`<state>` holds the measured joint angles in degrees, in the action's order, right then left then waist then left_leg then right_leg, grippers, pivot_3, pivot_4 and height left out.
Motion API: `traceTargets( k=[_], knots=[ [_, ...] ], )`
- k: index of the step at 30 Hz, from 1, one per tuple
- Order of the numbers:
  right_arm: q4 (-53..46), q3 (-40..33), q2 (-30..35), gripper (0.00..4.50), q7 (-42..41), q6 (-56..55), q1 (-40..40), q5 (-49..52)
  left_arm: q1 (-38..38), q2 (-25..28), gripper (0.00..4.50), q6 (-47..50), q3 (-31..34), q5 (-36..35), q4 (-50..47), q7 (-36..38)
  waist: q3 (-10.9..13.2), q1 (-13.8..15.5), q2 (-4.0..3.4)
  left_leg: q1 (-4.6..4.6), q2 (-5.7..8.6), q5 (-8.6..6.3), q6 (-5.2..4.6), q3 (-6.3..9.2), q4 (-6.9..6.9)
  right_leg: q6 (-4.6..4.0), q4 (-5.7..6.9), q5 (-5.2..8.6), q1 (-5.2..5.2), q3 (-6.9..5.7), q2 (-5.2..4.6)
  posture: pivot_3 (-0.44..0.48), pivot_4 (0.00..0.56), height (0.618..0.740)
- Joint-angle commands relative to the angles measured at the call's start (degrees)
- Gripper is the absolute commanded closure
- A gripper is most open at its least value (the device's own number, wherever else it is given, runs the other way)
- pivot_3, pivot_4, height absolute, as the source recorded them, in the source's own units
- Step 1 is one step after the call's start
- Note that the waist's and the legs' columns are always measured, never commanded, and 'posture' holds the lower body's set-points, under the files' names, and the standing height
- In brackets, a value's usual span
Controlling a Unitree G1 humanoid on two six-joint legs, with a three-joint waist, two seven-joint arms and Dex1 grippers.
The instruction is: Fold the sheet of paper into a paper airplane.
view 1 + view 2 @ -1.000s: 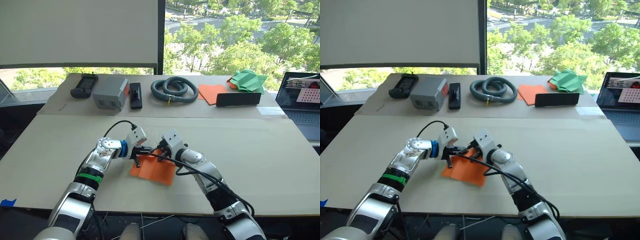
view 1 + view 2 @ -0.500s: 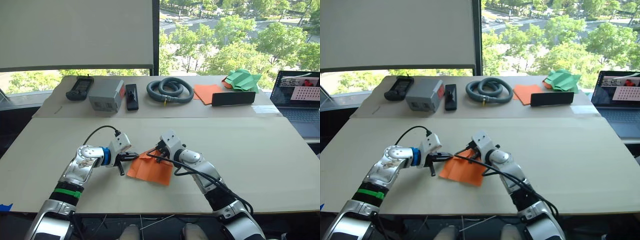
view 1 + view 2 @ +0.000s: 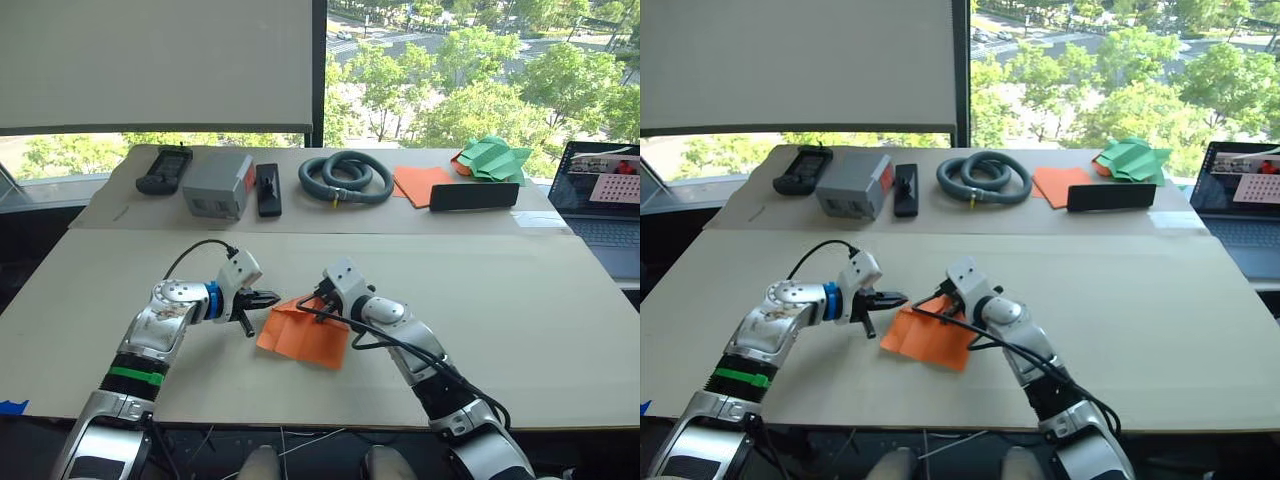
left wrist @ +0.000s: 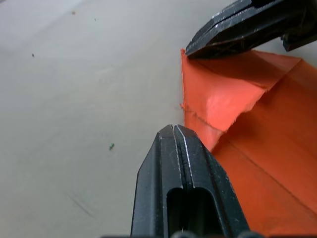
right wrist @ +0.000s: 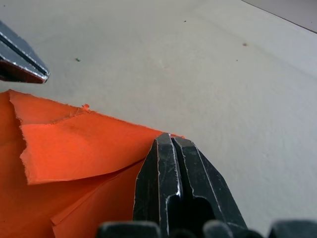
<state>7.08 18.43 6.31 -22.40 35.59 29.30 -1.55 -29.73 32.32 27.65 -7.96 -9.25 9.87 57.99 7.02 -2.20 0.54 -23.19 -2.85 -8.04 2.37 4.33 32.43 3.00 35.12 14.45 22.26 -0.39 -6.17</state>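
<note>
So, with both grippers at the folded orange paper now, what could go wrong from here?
The thin orange sheet of paper already has a ragged edge near the left gripper, so pulling there might tear it further. The right gripper, fingers together, rests at the paper's far edge; if it drags, the loose raised flap may crease off-line. The paper is held on the beige table only by the right gripper, so a sideways push could slide it instead of folding it.
</note>
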Motion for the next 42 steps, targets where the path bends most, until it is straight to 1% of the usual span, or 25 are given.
traceTargets(
  k=[1, 4, 7, 10, 12, 14, 16, 17, 22, 24, 27, 30, 32, 34, 37, 42],
  knots=[
    [-1.77, -0.59, 0.64, 4.5, -0.15, 1.06, -0.22, -0.22, -1.0, -0.94, 4.46, -1.44, -1.02, -0.6, -1.43, 0.89, 0.01, 0.01, -0.02, 0.0, 0.01, 0.06, -0.1, 0.0, 0.0, 0.0, -0.01, 0.0, -0.01, 0.0, 0.0, 0.0, 0.15, 0.711],
    [-3.17, -1.16, 1.14, 4.5, -0.03, 1.56, -0.19, -0.09, -0.74, -1.85, 4.46, -4.76, -3.9, 1.91, 1.61, 1.16, 0.02, 0.13, -0.02, -0.04, 0.01, 0.11, -0.18, 0.0, -0.01, 0.0, -0.01, 0.0, -0.02, 0.01, 0.0, 0.0, 0.15, 0.711],
    [-6.15, -2.38, 1.97, 4.5, -0.11, 2.62, -0.68, 0.71, -1.17, -3.96, 4.46, -6.75, -5.56, 2.23, 4.64, 1.47, 0.05, 0.51, 0.01, -0.12, 0.02, 0.12, -0.19, 0.0, -0.01, 0.0, -0.01, 0.0, -0.02, 0.01, 0.0, 0.0, 0.15, 0.711],
    [-10.44, -4.52, 2.72, 4.5, -0.8, 5.05, -1.91, 2.66, -1.44, -5.34, 4.46, -9.18, -7.43, 3.92, 8.13, 1.85, 0.08, 1.01, 0.01, -0.15, 0.02, 0.12, -0.19, -0.02, 0.01, 0.02, -0.01, -0.01, -0.01, 0.01, 0.0, 0.0, 0.15, 0.711],
    [-14.73, -5.32, 4.56, 4.5, -2.83, 7.07, -4.15, 4.29, -2.09, -6.21, 4.46, -10.98, -8.36, 5.35, 11.63, 1.11, 0.08, 1.51, 0.0, -0.13, 0.02, 0.12, -0.19, -0.02, 0.01, 0.01, -0.02, -0.01, -0.01, 0.01, 0.0, 0.0, 0.15, 0.711],
    [-18.52, -6.82, 6.23, 4.5, -3.72, 9.3, -6.47, 5.78, -2.33, -6.88, 4.46, -11.72, -8.57, 5.35, 13.17, 1.43, 0.08, 1.68, 0.0, -0.07, 0.02, 0.11, -0.18, -0.02, 0.02, 0.01, -0.08, 0.0, -0.02, 0.0, 0.0, 0.0, 0.15, 0.711],
    [-22.3, -7.82, 8.62, 4.5, -4.82, 11.27, -8.57, 6.81, -2.29, -7.06, 4.46, -12.49, -8.94, 5.7, 13.97, 1.71, 0.08, 1.78, 0.0, -0.11, 0.02, 0.04, -0.07, -0.02, 0.1, 0.02, -0.1, 0.0, -0.03, -0.01, -0.01, 0.0, 0.15, 0.711],
    [-24.64, -8.3, 10.52, 4.5, -5.86, 12.53, -9.97, 7.41, -2.18, -7.07, 4.46, -12.78, -9.1, 5.87, 14.3, 1.88, 0.09, 1.96, -0.02, -0.12, 0.02, -0.09, 0.15, -0.04, 0.13, 0.02, -0.1, 0.0, -0.05, 0.0, -0.01, 0.0, 0.15, 0.711],
    [-33.19, -7.77, 19.7, 4.5, -10.7, 15.98, -16.55, 9.61, -1.66, -7.13, 4.46, -13.4, -9.43, 6.15, 14.77, 2.15, 0.09, 1.98, -0.02, -0.14, 0.02, -0.13, 0.21, -0.07, 0.24, 0.03, -0.14, 0.0, -0.07, -0.01, -0.04, 0.0, 0.15, 0.711],
    [-34.83, -6.51, 22.31, 4.5, -12.2, 16.15, -18.83, 10.09, -1.61, -7.2, 4.46, -13.31, -9.43, 6.04, 14.7, 2.19, 0.09, 1.97, -0.01, -0.1, 0.02, -0.14, 0.22, -0.07, 0.24, 0.03, -0.13, 0.0, -0.09, -0.01, -0.04, 0.0, 0.15, 0.711],
    [-36.33, -1.56, 24.93, 4.5, -14.74, 15.0, -21.64, 10.45, -1.86, -7.31, 4.46, -13.14, -9.29, 5.87, 14.72, 2.24, 0.08, 1.91, 0.02, -0.08, 0.02, -0.15, 0.24, -0.07, 0.24, 0.04, -0.16, 0.0, -0.1, -0.02, -0.06, 0.0, 0.15, 0.711],
    [-35.26, 1.46, 23.66, 4.5, -13.92, 13.79, -21.37, 9.74, -2.11, -7.41, 4.46, -13.17, -9.1, 5.95, 15.01, 2.13, 0.05, 1.68, 0.11, -0.05, 0.01, -0.18, 0.28, -0.07, 0.24, 0.04, -0.2, 0.01, -0.12, -0.05, -0.07, 0.0, 0.15, 0.711],
    [-33.54, 2.02, 20.32, 4.5, -12.38, 13.0, -19.93, 9.85, -2.18, -7.45, 4.46, -13.05, -8.87, 6.01, 15.0, 2.01, 0.02, 1.42, 0.19, -0.04, 0.01, -0.21, 0.33, -0.07, 0.24, 0.04, -0.21, 0.01, -0.13, -0.05, -0.08, 0.0, 0.15, 0.711],
    [-31.8, 1.24, 16.25, 4.5, -11.05, 12.12, -18.62, 10.76, -2.15, -7.4, 4.46, -12.95, -8.63, 6.08, 14.95, 1.9, 0.05, 1.18, 0.23, 0.0, 0.0, -0.21, 0.33, -0.04, 0.23, 0.04, -0.19, 0.01, -0.12, -0.07, -0.08, 0.0, 0.15, 0.711],
    [-30.15, -1.01, 11.94, 4.5, -9.79, 11.08, -17.68, 11.88, -2.02, -7.16, 4.46, -12.92, -8.41, 6.21, 14.94, 1.86, 0.08, 1.34, 0.16, -0.02, -0.01, -0.21, 0.33, -0.02, 0.22, 0.04, -0.15, 0.0, -0.1, -0.12, -0.07, 0.0, 0.15, 0.711],
    [-29.31, -4.15, 7.74, 4.5, -8.28, 10.03, -16.22, 14.21, -1.76, -6.78, 4.46, -12.67, -8.13, 6.23, 14.51, 1.94, 0.09, 1.54, 0.17, -0.1, 0.01, -0.19, 0.31, -0.03, 0.25, 0.05, -0.16, 0.0, -0.11, -0.11, -0.07, 0.0, 0.15, 0.711]
  ],
)
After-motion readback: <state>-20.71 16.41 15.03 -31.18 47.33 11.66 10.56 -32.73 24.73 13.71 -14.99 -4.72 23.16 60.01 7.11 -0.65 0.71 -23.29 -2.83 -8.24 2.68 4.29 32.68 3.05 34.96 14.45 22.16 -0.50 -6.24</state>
